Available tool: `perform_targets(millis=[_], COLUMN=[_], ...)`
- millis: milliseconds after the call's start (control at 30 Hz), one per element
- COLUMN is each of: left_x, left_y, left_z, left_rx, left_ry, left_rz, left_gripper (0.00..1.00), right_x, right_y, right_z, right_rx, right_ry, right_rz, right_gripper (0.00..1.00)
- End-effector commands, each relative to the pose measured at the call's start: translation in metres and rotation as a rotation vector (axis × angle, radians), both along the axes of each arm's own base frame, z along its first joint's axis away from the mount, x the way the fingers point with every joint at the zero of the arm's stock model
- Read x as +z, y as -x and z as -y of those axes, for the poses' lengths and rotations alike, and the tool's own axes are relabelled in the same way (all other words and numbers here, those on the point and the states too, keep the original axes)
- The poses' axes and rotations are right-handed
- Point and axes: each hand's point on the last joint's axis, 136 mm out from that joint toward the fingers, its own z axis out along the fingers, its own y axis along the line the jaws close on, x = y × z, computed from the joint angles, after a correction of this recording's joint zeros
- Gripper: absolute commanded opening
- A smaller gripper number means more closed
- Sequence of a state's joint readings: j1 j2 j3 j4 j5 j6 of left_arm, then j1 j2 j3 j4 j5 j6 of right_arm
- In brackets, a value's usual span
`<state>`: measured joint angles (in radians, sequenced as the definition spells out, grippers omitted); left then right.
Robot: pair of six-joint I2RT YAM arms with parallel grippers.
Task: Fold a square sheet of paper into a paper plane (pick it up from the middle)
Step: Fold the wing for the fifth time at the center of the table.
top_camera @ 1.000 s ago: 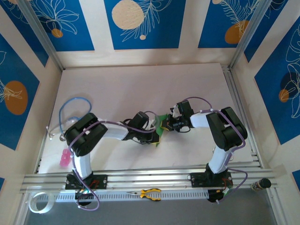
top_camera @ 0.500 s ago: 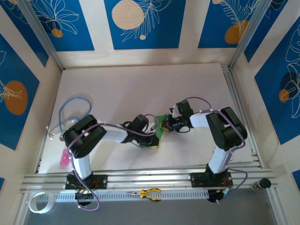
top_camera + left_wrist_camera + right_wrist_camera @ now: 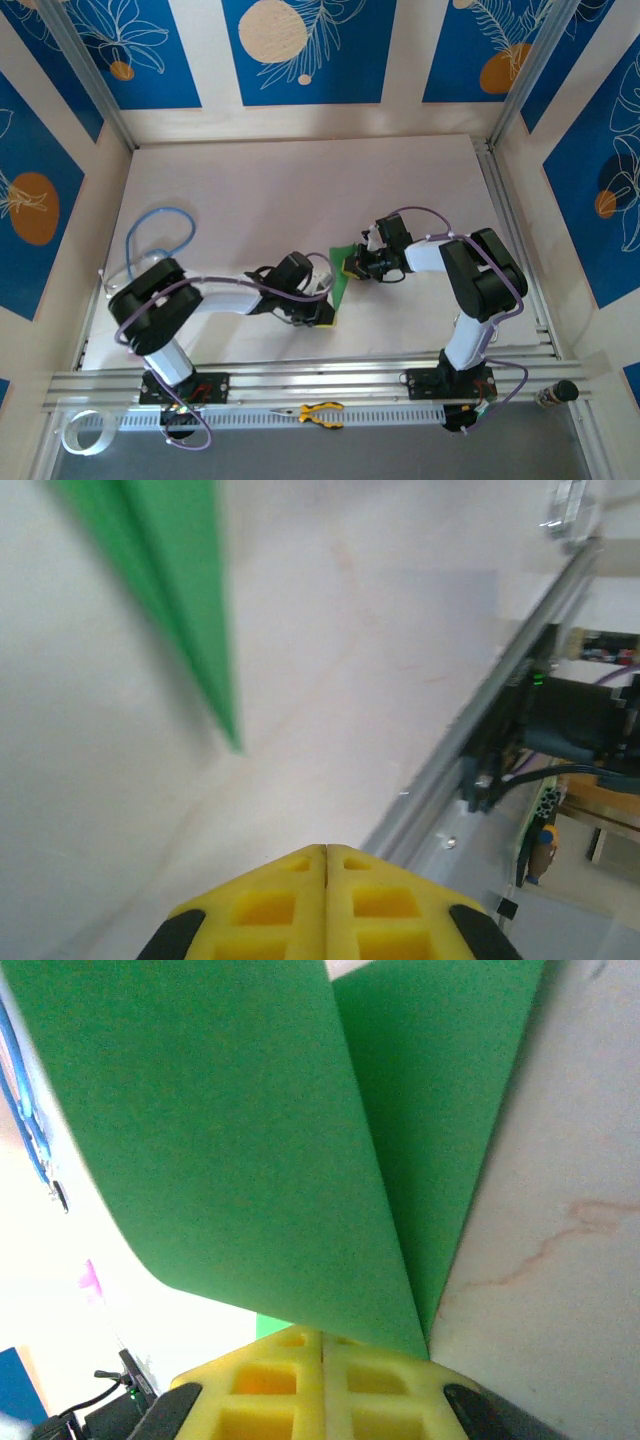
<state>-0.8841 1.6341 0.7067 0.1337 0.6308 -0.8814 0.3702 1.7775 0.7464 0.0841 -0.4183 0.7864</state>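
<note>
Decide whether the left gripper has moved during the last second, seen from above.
Yes. The left gripper has slid along the folded green paper toward the near edge, closer to the aluminium rail and the yellow-handled pliers.

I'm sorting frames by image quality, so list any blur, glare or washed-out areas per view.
Left wrist view: the green paper is streaked with blur, and the rail is out of focus. Right wrist view: the paper is sharp, but the lower left is washed out white. Top view: evenly lit, sharp, no glare.
</note>
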Motion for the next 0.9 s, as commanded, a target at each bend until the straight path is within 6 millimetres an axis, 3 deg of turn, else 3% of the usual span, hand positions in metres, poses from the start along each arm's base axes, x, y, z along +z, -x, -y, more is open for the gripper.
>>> perform_targets(millis=[0, 167, 433, 667, 867], left_x=[0.032, 0.034, 0.004, -0.017, -0.047], left_y=[-0.029, -0.073, -0.107, -0.118, -0.112], left_z=[0.005, 0.019, 0.03, 0.026, 0.007], left_rx=[0.05, 0.113, 0.178, 0.197, 0.196], left_ry=[0.056, 0.072, -0.016, -0.101, -0.225], left_rz=[0.101, 0.107, 0.114, 0.129, 0.109], left_gripper=[0.0, 0.0, 0.0, 0.0, 0.0], right_x=[-0.032, -0.03, -0.03, -0.03, -0.026], right_y=[0.013, 0.013, 0.012, 0.013, 0.011], right_z=[0.022, 0.02, 0.018, 0.018, 0.016], right_rx=[-0.058, -0.058, -0.059, -0.06, -0.058], right_ry=[0.135, 0.126, 0.114, 0.11, 0.097], right_rz=[-0.09, -0.093, -0.094, -0.094, -0.086], right_gripper=[0.01, 0.01, 0.01, 0.01, 0.01])
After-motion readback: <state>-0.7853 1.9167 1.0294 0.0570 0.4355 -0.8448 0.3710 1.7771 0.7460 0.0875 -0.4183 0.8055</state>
